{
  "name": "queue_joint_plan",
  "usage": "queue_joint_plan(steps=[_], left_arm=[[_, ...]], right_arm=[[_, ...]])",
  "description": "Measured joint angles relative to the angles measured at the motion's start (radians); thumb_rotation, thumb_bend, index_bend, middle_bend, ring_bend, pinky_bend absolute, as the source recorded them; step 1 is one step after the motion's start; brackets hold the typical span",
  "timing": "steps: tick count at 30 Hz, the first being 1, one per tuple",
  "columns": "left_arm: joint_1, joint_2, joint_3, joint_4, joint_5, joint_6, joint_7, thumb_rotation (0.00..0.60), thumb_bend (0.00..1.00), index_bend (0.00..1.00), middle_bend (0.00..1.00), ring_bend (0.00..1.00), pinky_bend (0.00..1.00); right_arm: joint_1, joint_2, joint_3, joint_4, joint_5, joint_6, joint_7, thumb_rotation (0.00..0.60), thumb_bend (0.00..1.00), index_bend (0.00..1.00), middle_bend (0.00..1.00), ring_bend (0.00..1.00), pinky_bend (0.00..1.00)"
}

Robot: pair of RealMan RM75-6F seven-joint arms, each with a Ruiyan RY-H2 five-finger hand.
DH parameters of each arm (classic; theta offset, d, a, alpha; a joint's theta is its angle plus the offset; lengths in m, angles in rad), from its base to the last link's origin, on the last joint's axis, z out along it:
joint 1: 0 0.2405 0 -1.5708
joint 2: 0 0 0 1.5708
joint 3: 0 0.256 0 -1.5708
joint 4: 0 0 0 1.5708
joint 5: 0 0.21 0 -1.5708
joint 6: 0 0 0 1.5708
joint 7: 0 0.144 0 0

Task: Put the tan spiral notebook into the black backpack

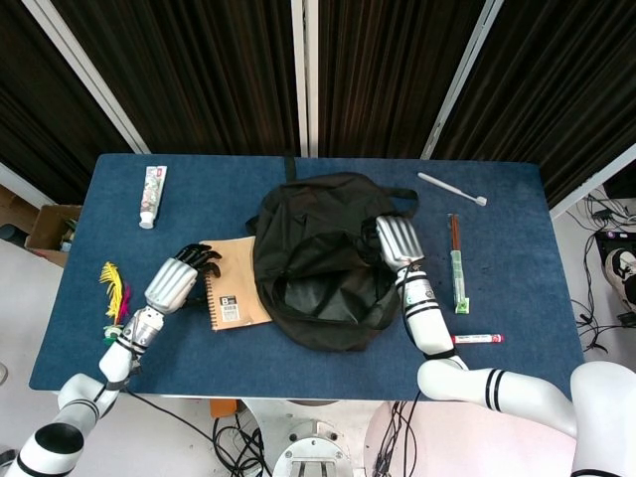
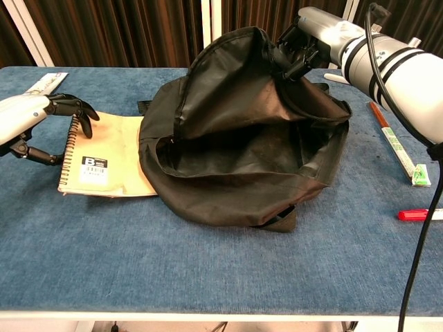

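- Presently, the step in hand was judged to be the feeding of the notebook (image 2: 111,166) into the backpack (image 2: 242,138); the notebook lay on the table (image 2: 208,270) with its spiral edge raised a little, its right edge touching or just under the left side of the backpack, and none of it could be confirmed as inside.
- The left hand (image 1: 179,278) was placed at the spiral edge of the notebook, with dark fingers (image 2: 76,111) curled over the top of the binding and a thumb shown below the edge; whether the notebook was actually pinched could not be told.
- The right hand (image 1: 396,241) was closed on the upper rim of the backpack, and the mouth was held raised and open towards the robot.
- The interior of the backpack was seen as dark fabric only; no contents were visible, though the deeper folds were hidden.
- For the next move, it was judged that the notebook's leading edge would need to be lifted over the lower lip of the opening and not pushed against the outer fabric, while the rim was kept up.
- Elsewhere on the table, a tube (image 1: 152,196), a toothbrush (image 1: 452,189), chopsticks (image 1: 457,263) and a red pen (image 1: 478,339) were lying well apart from the backpack.
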Motion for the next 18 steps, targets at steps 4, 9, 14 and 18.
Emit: queue_joint_plan(steps=[4,9,14,18], left_arm=[[0.001,-0.005,0.001,0.005,-0.004,0.006,0.004,0.6,0.35,0.53,0.31,0.21,0.19],[0.003,-0.011,0.0,0.007,-0.008,0.021,0.008,0.6,0.41,0.62,0.36,0.24,0.2],[0.012,-0.014,-0.005,0.01,-0.012,0.069,0.015,0.6,0.45,0.7,0.43,0.29,0.21],[0.029,-0.004,-0.007,0.012,-0.012,0.148,0.03,0.6,0.45,0.73,0.5,0.37,0.23]], right_arm=[[-0.001,0.0,0.001,0.003,0.001,-0.003,0.004,0.6,0.54,0.76,0.61,0.42,0.31],[-0.002,0.002,0.001,0.004,-0.001,-0.005,0.005,0.6,0.54,0.76,0.61,0.43,0.31],[-0.002,0.003,0.006,-0.004,-0.006,-0.003,0.012,0.6,0.54,0.76,0.61,0.42,0.31],[-0.001,0.01,0.021,-0.026,-0.006,0.002,0.017,0.6,0.54,0.76,0.61,0.42,0.31]])
